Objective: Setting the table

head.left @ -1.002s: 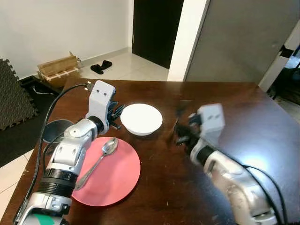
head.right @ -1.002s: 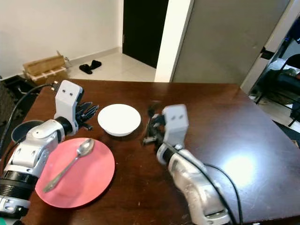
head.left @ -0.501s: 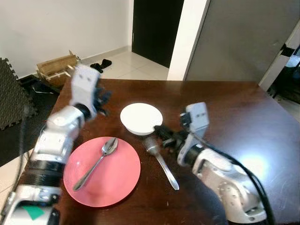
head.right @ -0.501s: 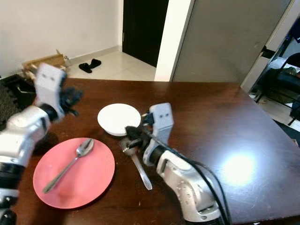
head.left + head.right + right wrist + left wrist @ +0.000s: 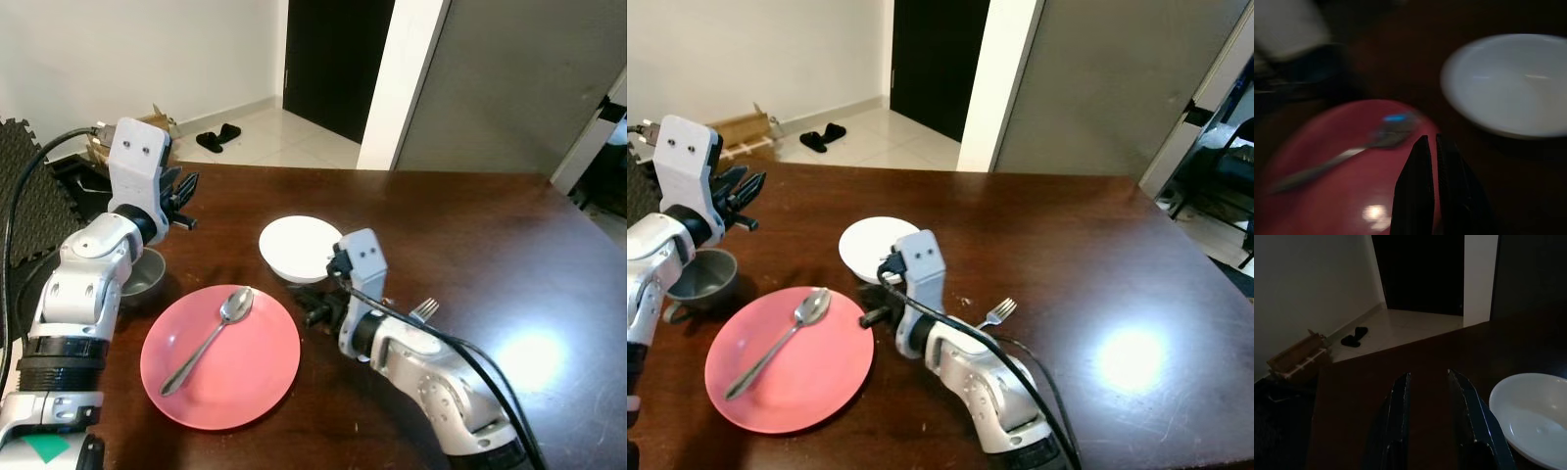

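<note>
Half a second ago a fork lay just right of the pink plate with the right pincer over it. The fork (image 5: 996,312) now lies further right on the dark wooden bench (image 5: 1087,245), near the frame's middle, tines up and away, its handle hidden behind the right arm. The right pincer (image 5: 315,305) has swung back to the plate's right edge, low over the bench, its two black fingers (image 5: 1422,196) nearly pressed together with nothing between them. The left pincer (image 5: 184,196) has moved further up and left, to the upper left of the frame, above the bench's left edge; its fingers (image 5: 1398,431) stand a little apart, empty.

The pink plate (image 5: 257,380) sits at lower left of centre and carries a spoon (image 5: 208,338), bowl toward the upper right, handle running down and left. Just above and right of the plate, the white bowl (image 5: 294,247) stands empty. At the left edge of the frame a grey cup (image 5: 698,277) stands beside the plate, partly behind the left arm; I cannot tell what is in it.

Beyond the bench lie a wooden crate (image 5: 740,132), a pair of dark slippers (image 5: 821,135) on the pale floor, and a dark doorway (image 5: 931,59).
</note>
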